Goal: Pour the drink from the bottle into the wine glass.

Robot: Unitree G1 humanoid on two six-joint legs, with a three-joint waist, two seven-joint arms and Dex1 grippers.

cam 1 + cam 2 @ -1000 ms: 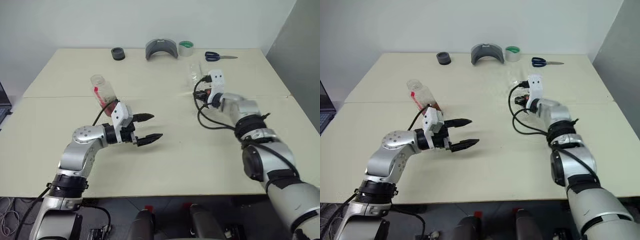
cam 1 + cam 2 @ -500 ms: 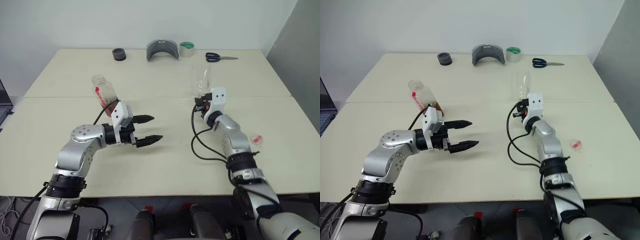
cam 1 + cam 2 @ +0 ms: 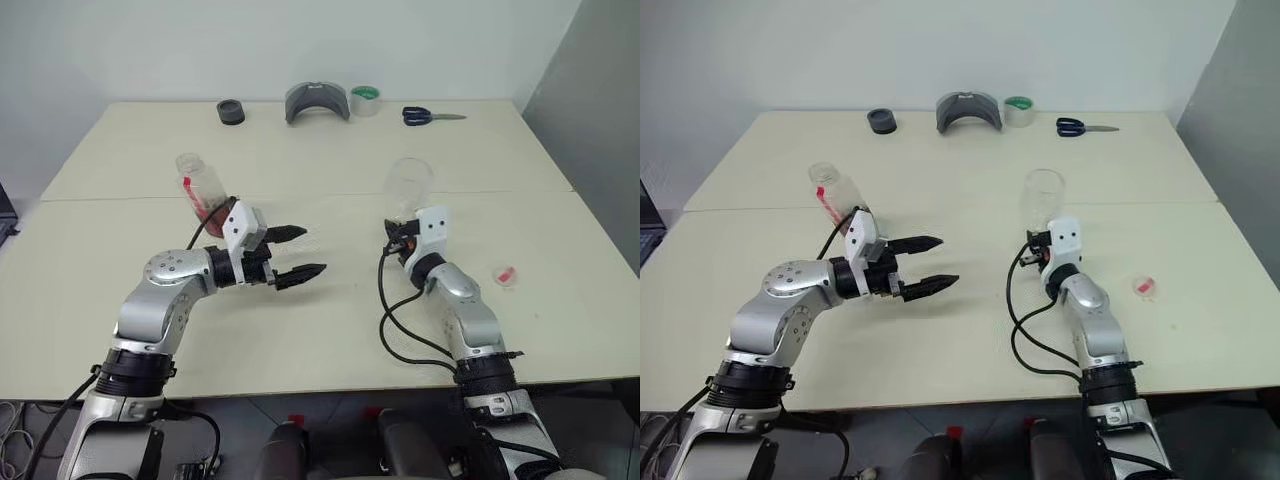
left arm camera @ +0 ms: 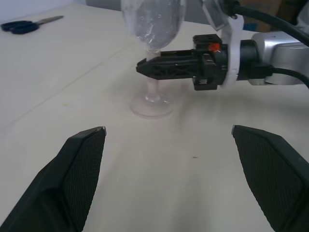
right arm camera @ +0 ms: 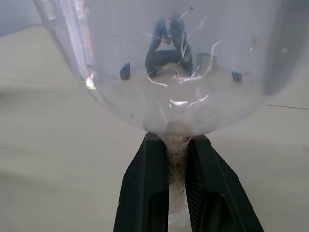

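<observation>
Looking down from my head camera, I see the worktop point(image 3: 330, 300) spread out pale and wide. My right gripper point(image 3: 393, 238) is clamped on the stem of the wine glass point(image 3: 407, 183), which it holds upright right of centre, its bowl clear. My left gripper point(image 3: 300, 252) hangs level over the worktop with its fingers spread wide, holding nothing. Behind that wrist the bottle point(image 3: 202, 187) stands uncapped, leaning a little, a band of reddish-brown drink point(image 3: 216, 217) low inside it. A small red-and-white cap point(image 3: 506, 274) lies near the right edge. Along the far edge sit a black ring point(image 3: 231, 111), a grey curved piece point(image 3: 318, 101), a roll of tape point(image 3: 365, 98) and blue scissors point(image 3: 424, 116).

Now my left wrist view: my two fingers point(image 4: 79, 174) stand far apart, and between them I see the wine glass foot point(image 4: 151, 105) just above the worktop, with the right gripper pinching the stem from the side.

Right wrist view: both fingertips point(image 5: 149, 183) press against the stem, the rounded bowl just above them.
</observation>
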